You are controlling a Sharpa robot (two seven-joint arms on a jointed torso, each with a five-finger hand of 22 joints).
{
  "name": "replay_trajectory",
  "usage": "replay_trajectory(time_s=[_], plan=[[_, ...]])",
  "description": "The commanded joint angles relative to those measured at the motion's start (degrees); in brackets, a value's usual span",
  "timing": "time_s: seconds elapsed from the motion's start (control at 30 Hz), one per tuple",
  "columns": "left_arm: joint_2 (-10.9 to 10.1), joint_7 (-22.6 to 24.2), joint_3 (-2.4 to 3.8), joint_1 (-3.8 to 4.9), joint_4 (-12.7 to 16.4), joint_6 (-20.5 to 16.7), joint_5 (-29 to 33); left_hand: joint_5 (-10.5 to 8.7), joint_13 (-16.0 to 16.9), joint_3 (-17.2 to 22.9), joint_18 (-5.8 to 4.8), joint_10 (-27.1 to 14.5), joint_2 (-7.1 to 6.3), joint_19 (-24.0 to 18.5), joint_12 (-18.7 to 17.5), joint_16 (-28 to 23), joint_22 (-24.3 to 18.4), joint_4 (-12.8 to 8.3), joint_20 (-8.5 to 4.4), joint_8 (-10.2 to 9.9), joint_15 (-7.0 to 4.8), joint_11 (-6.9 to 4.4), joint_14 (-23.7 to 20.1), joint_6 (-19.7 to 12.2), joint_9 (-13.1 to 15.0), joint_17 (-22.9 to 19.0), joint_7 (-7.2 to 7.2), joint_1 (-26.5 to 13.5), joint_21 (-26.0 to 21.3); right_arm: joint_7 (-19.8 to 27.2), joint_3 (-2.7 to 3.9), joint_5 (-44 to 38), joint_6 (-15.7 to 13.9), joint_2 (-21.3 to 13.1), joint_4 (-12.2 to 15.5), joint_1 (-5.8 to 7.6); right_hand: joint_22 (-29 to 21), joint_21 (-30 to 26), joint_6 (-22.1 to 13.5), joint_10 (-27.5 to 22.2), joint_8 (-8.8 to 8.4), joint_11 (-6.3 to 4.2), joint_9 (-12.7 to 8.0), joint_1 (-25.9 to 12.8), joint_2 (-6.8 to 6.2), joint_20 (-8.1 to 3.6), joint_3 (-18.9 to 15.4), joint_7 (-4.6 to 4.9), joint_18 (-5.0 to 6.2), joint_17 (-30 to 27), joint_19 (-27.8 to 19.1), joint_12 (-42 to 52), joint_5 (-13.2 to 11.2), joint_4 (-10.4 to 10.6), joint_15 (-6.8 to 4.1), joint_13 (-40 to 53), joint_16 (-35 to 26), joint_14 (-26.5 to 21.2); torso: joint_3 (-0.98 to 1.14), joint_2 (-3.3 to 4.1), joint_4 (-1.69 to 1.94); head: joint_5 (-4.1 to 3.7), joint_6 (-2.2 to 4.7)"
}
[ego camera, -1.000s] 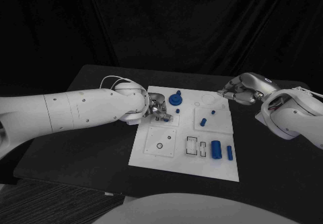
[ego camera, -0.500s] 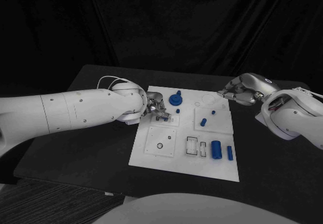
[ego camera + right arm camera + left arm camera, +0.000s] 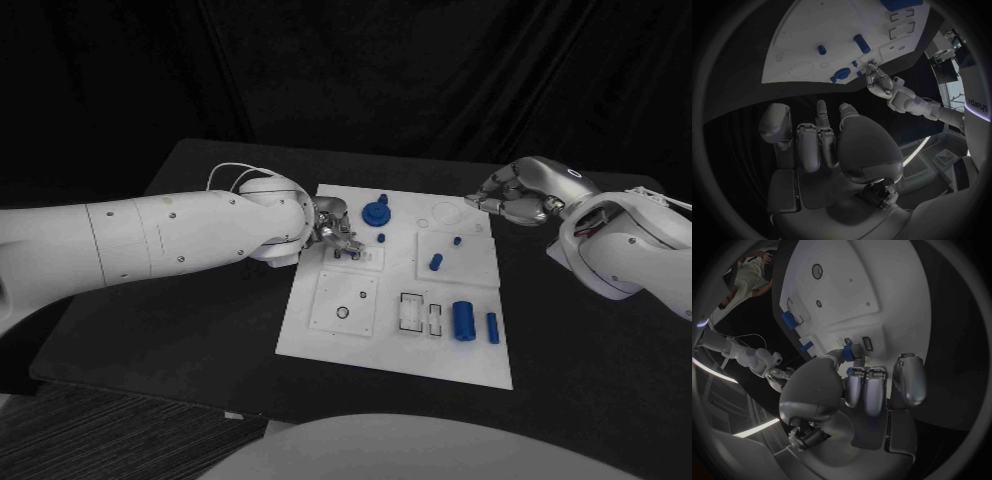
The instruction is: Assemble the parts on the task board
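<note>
Currently the left robot hand (image 3: 335, 232) is down at the board's (image 3: 353, 325) far-left corner, fingers curled, thumb and a finger pinching a small blue part (image 3: 849, 352) just above the plate. Right robot hand (image 3: 508, 197) hovers off the board's far-right corner, over the tabletop (image 3: 159, 300); fingers loosely curled, nothing in it.

Loose parts on the board: knob (image 3: 376, 211), peg (image 3: 436, 262), cylinder (image 3: 463, 320), thin bar (image 3: 492, 327).

Handling, judged: parts look like hard, light plastic, smooth, so likely to slip or twist in a fingertip pinch. Best taken across the short width, near mid-length; the cylinder may roll if nudged. The board looks stiff and flat.
</note>
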Motion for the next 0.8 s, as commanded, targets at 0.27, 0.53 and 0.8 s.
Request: replay_trajectory(time_s=[0.27, 0.53, 0.8], plan=[[0.2, -0.5, 0.03, -0.1, 0.1, 2.2, 0.1, -0.32, 11.8, 4.2, 0.47, 4.5, -0.79, 0.5, -0.9, -0.3, 10.4, -0.5, -0.17, -0.9, -0.88, -0.61, 5.6, -0.6, -0.4, 13.4, -0.61, 0.9, -0.8, -0.9, 0.04, -0.3, 0.1, 0.0, 0.0, -0.15, 7.8, -1.0, -0.7, 5.9, 0.88, -0.03, 0.9, 0.6, 0.09, -0.06, -2.0, 0.03, 0.65, 7.9, -0.4, 1.0, 1.0, 0.1, -0.09, 15.2, -0.9, 4.0, 0.04, 0.01, 0.05, -0.03, -0.01], [0.4, -0.4, 0.03, -0.11, 0.0, 2.5, 0.1, -0.44, 11.8, 4.4, 0.48, 4.4, -0.84, 0.5, -0.9, -0.4, 10.4, -0.6, -0.17, -0.9, -0.87, -0.62, 5.6, -0.7, -0.4, 13.3, -0.62, 0.9, -0.9, -0.9, 0.04, -0.3, 0.0, 0.1, 0.0, -0.16, 7.8, -1.1, -0.7, 5.9, 0.88, -0.03, 0.9, 0.6, 0.09, -0.05, -2.1, 0.03, 0.66, 7.9, -0.4, 1.0, 1.0, 0.1, -0.09, 15.2, -0.9, 4.0, 0.03, 0.0, 0.03, -0.02, -0.01], [0.7, -0.2, 0.03, -0.11, -0.1, 2.5, 0.1, -0.58, 11.8, 4.7, 0.49, 4.4, -0.8, 0.5, -1.0, -0.4, 10.4, -0.6, -0.16, -1.0, -0.88, -0.61, 5.6, -0.7, -0.5, 13.3, -0.6, 0.9, -0.9, -0.9, 0.04, -0.3, 0.0, 0.1, 0.0, -0.16, 7.8, -1.1, -0.7, 5.9, 0.88, -0.03, 0.9, 0.6, 0.09, -0.05, -2.1, 0.03, 0.66, 7.9, -0.4, 1.0, 1.0, 0.1, -0.09, 15.2, -0.9, 4.0, 0.04, 0.01, 0.04, -0.04, -0.01]])
